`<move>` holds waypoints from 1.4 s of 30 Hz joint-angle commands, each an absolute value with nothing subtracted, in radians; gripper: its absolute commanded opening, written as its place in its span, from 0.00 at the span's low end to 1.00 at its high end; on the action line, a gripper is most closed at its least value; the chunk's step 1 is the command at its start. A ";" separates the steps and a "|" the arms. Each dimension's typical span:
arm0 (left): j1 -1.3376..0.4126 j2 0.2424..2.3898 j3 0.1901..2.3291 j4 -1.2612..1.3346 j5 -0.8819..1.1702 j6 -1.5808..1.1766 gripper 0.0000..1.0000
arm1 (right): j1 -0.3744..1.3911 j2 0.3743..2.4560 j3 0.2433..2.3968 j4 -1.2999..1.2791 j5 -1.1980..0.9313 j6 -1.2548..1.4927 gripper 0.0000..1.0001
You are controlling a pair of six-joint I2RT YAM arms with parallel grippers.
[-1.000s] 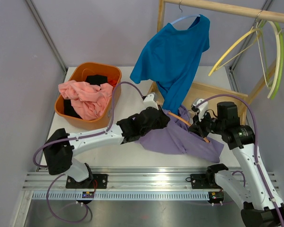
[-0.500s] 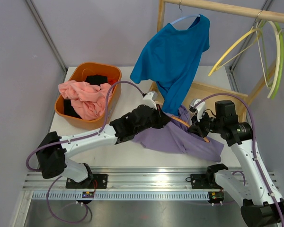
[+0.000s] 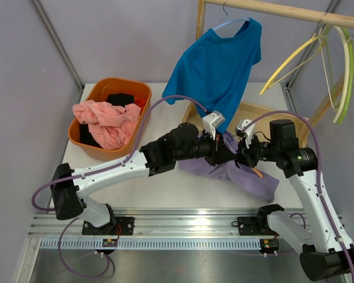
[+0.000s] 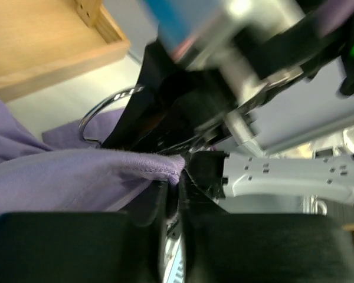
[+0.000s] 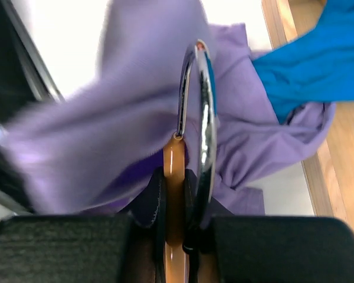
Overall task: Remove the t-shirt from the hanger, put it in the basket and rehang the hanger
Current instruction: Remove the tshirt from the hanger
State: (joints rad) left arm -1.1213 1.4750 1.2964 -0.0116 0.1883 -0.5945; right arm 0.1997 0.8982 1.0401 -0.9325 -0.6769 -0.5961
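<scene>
Overhead view of my two arms meeting low over a white table (image 3: 165, 191). At ten o'clock sits an orange basket (image 3: 81, 140) of pink and black clothes, which is no part of this job. My left gripper (image 3: 225, 152) reaches across toward three o'clock, its fingers pinched together on the collar of the purple t-shirt (image 3: 224, 172). The shirt lies crumpled on the table at four o'clock. Just beside it, my right gripper (image 3: 246, 156) is clamped on the neck of the wooden hanger (image 5: 173, 162), with the metal hook (image 5: 197, 88) curving up past my fingers. Purple cloth is draped around that neck. A blue t-shirt (image 3: 218, 71) hangs on the rail at one o'clock, untouched.

I judge the step in hand to be peeling the collar off the hanger. Next I should hold the hanger firm with my right arm. My left arm should draw the cloth away toward nine o'clock until it slips clear of the hook.
</scene>
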 commanded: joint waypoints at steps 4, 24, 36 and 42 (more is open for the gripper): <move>-1.121 1.477 1.272 -0.080 0.213 -0.499 0.44 | 0.195 0.845 1.140 -0.879 -0.814 -0.546 0.00; -1.121 1.140 1.436 -0.675 0.176 0.165 0.99 | 0.195 0.920 1.190 -1.115 -0.906 -0.770 0.00; -1.121 1.251 1.296 -0.520 0.313 0.489 0.99 | 0.232 1.051 1.229 -1.365 -0.988 -1.075 0.00; -1.114 1.347 1.330 -0.515 0.310 0.489 0.93 | 0.270 1.066 1.233 -1.325 -0.976 -1.057 0.00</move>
